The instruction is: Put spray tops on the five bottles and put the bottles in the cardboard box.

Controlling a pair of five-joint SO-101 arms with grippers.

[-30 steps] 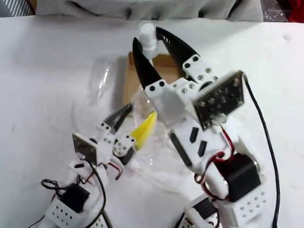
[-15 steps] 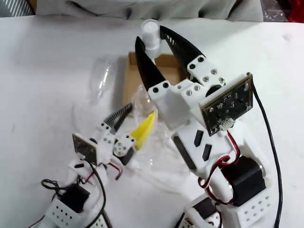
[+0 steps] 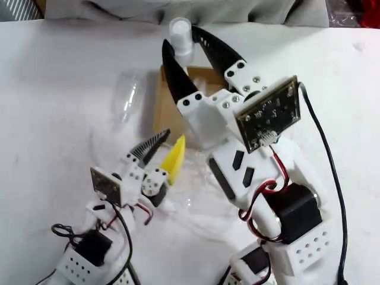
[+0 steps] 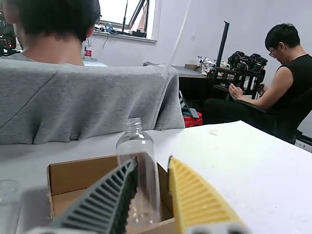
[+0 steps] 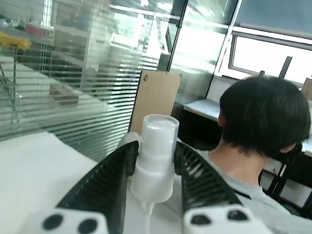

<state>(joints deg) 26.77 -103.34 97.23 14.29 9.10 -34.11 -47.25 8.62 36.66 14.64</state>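
My right gripper is shut on a white spray top, raised over the far end of the cardboard box. In the right wrist view the spray top sits between the two black fingers, its thin tube hanging down. My left gripper sits on the near side of the box. In the left wrist view a clear uncapped bottle stands upright, with the grey finger and the yellow finger open in front of it. The box lies around it.
Another clear bottle lies on its side on the white table, left of the box. A black cable runs down the right arm's side. Grey fabric lines the table's far edge. More clear plastic rests between the two arm bases.
The right gripper, still holding the spray top, has shifted slightly left and farther back. The left gripper's yellow finger has closed inward toward the grey one.
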